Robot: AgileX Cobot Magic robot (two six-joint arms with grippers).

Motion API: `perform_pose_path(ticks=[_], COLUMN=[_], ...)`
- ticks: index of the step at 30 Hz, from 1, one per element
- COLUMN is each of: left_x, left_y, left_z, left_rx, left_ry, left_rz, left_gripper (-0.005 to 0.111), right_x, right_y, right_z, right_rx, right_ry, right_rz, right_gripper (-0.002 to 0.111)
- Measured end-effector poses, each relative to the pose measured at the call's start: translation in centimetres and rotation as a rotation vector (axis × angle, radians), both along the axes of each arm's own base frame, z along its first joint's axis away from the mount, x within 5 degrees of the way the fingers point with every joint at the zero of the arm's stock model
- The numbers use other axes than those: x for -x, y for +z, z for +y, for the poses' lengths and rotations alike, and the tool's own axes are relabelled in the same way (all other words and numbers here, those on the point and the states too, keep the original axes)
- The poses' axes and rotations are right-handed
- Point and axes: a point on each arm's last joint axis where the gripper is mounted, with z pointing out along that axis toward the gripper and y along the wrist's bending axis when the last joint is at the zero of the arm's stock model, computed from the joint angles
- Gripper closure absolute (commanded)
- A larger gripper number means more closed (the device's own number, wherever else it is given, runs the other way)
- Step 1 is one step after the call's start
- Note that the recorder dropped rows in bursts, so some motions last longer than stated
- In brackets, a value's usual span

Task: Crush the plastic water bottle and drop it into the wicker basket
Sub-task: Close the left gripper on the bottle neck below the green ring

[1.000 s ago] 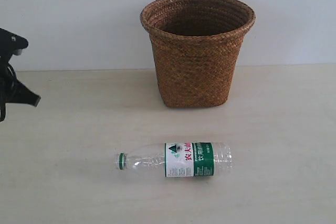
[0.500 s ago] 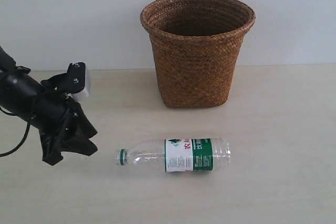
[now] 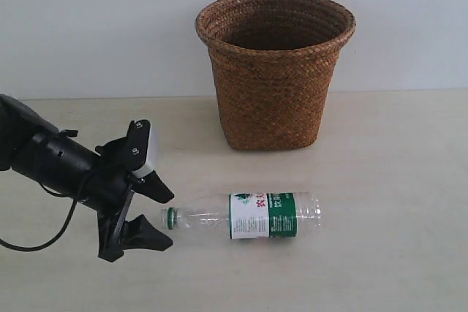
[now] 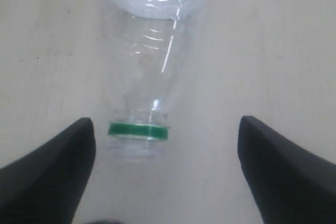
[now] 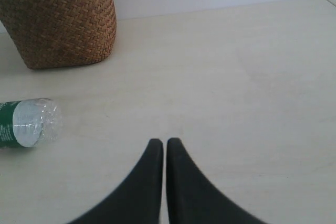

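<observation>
A robotics lab or test bench is suggested rather than a home; a pale beige tabletop (image 3: 380,180) is set against a plain whitish wall (image 3: 95,27); a black robot arm (image 3: 58,162), trailed by a loose black cable (image 3: 22,248), is seen low over the tabletop; two props, a wicker basket (image 3: 274,85) and a plastic water bottle (image 3: 256,215), are laid out on it like test objects.

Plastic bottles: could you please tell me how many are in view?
1. The plastic water bottle lies on its side on the table, in front of the wicker basket. The basket's bottom is out of sight, so another could be hidden there.
</observation>
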Motion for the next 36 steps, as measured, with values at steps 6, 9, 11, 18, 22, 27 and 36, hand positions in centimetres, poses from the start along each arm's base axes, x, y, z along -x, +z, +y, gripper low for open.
perform_pose_path(ticks=[6,9,11,18,22,27,36], left_x=[-0.3,-0.5,-0.6,-0.8,-1.0,-1.0,-1.0], left_y=[-1.2,-1.7,-1.9,-2.4,-2.4,-2.6,-2.6], left_z=[-0.2,-0.2,-0.2,-0.4,-0.5,-0.5,-0.5], left_rx=[0.022,0.026,0.032,0.063,0.088,0.092,0.092], left_ry=[0.045,0.079,0.092,0.147,0.182,0.191,0.191], left_rz=[0.044,0.05,0.059,0.086,0.097,0.104,0.104], left_gripper=[0.036,0.036,0.036,0.036,0.036,0.044,0.087], right_x=[0.0,0.0,0.0,0.0,0.0,0.0,0.0], right_y=[0.0,0.0,0.0,0.0,0.0,0.0,0.0], right_z=[0.0,0.0,0.0,0.0,0.0,0.0,0.0], right_rx=[0.0,0.0,0.0,0.0,0.0,0.0,0.0], right_ry=[0.0,0.0,0.0,0.0,0.0,0.0,0.0], right_rz=[0.0,0.0,0.0,0.0,0.0,0.0,0.0], right_gripper=[0.108,0.108,0.108,0.108,0.108,0.108,0.108])
